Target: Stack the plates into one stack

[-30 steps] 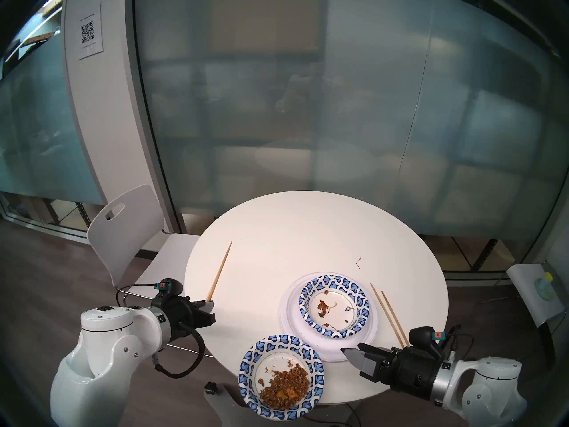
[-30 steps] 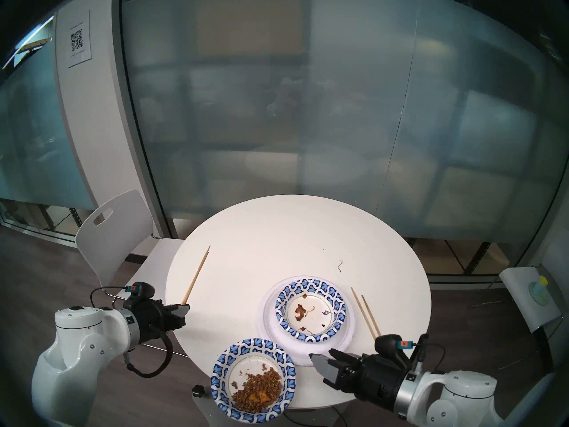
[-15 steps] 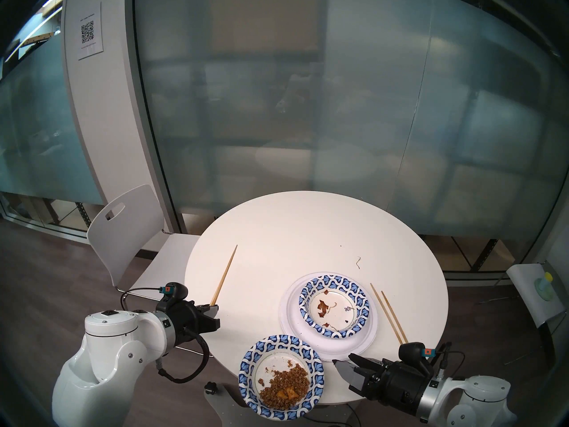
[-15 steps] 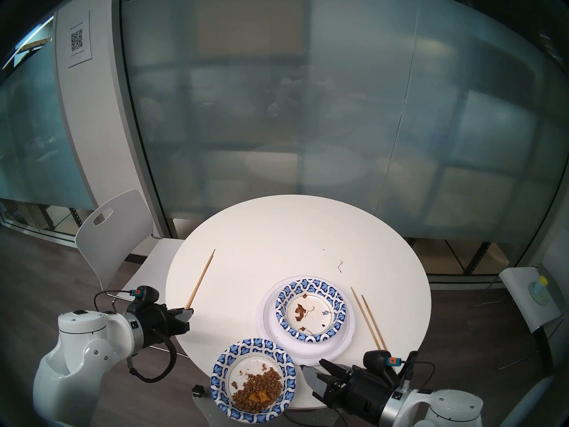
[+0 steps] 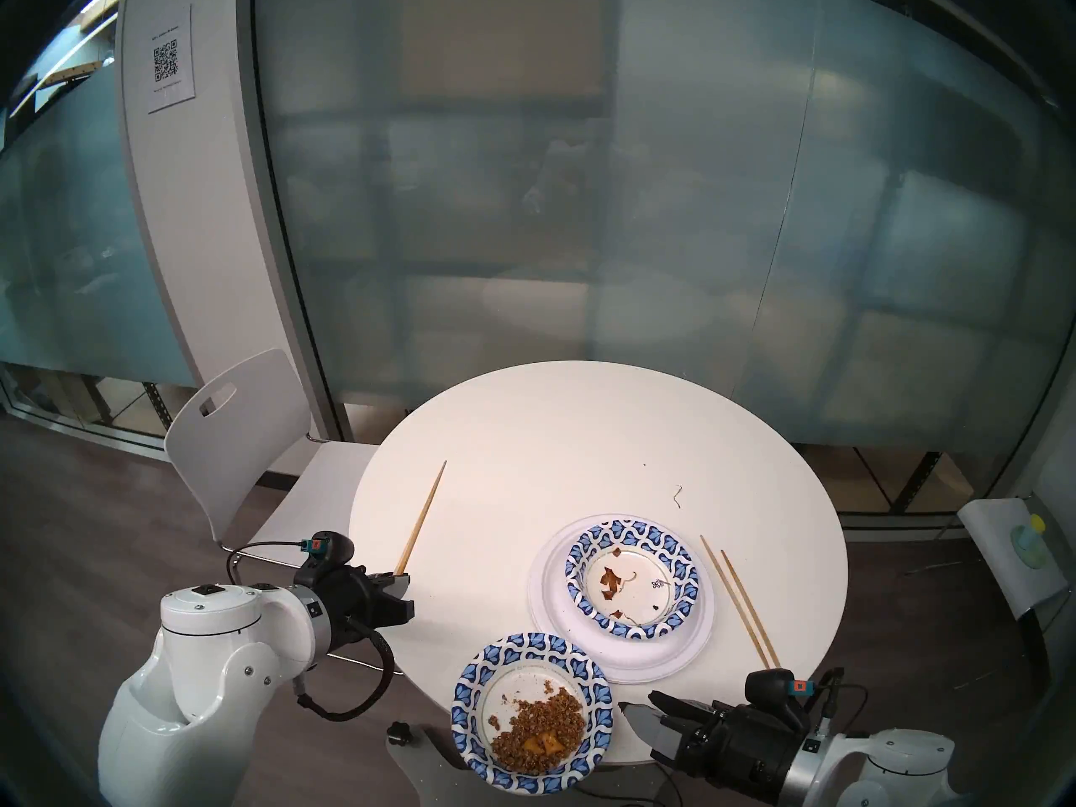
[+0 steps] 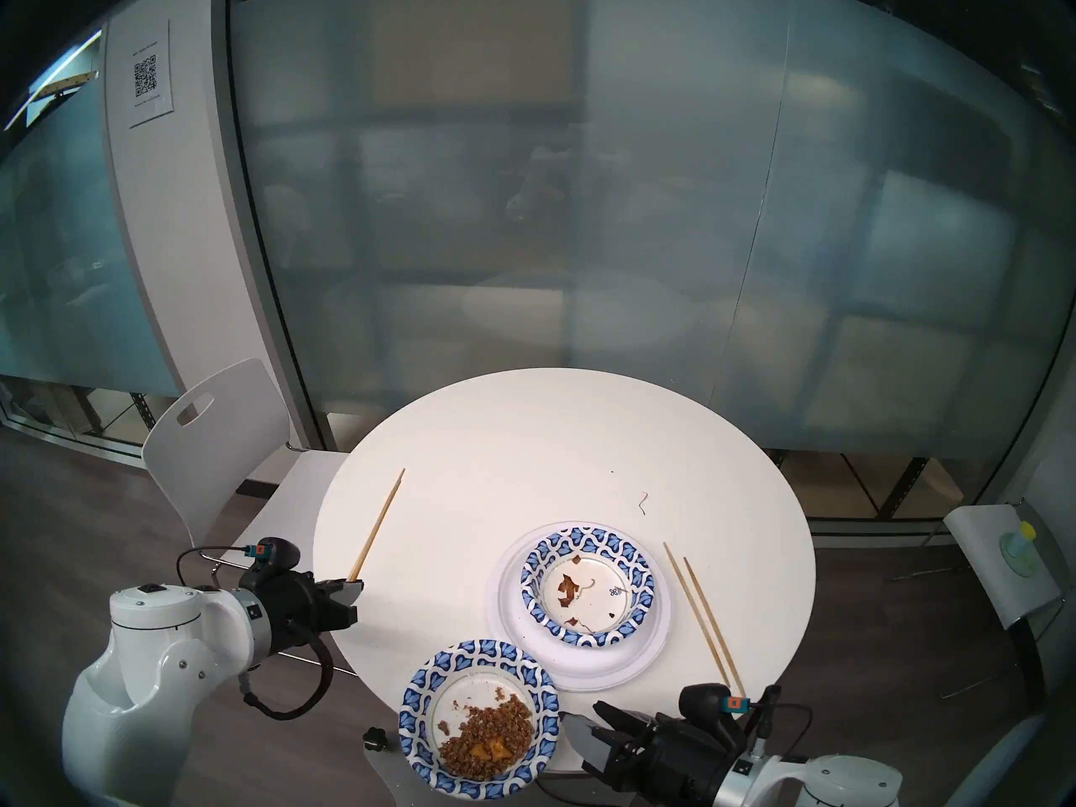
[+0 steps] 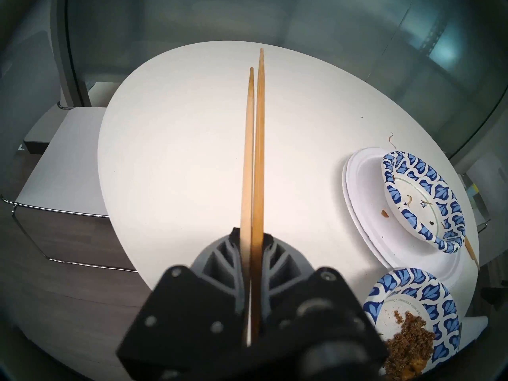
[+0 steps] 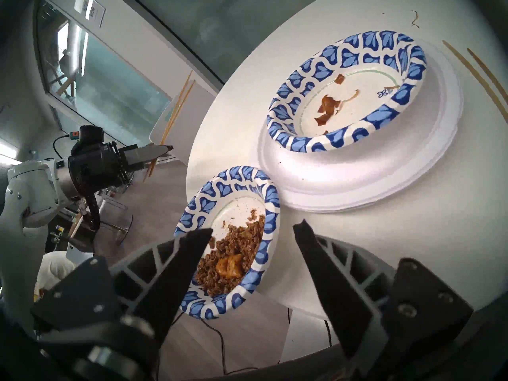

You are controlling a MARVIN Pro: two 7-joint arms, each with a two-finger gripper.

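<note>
At the near edge of the round table [image 5: 582, 427], a blue-patterned plate with brown food [image 5: 533, 712] hangs partly over the rim, and the right gripper [image 5: 643, 715] sits just beside it, jaws apart, holding nothing. Just past it, the stack [image 5: 623, 596] has white plates under another blue-patterned plate. Over on the left, the left gripper [image 5: 402, 584] is clamped on a pair of chopsticks [image 5: 420, 517]; another pair [image 5: 739, 599] lies right of the stack.

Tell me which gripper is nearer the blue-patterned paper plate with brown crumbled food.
Right. The right gripper sits open just beside that plate; the left gripper, shut on a wooden chopstick pair, is across the table's near-left edge.
</note>
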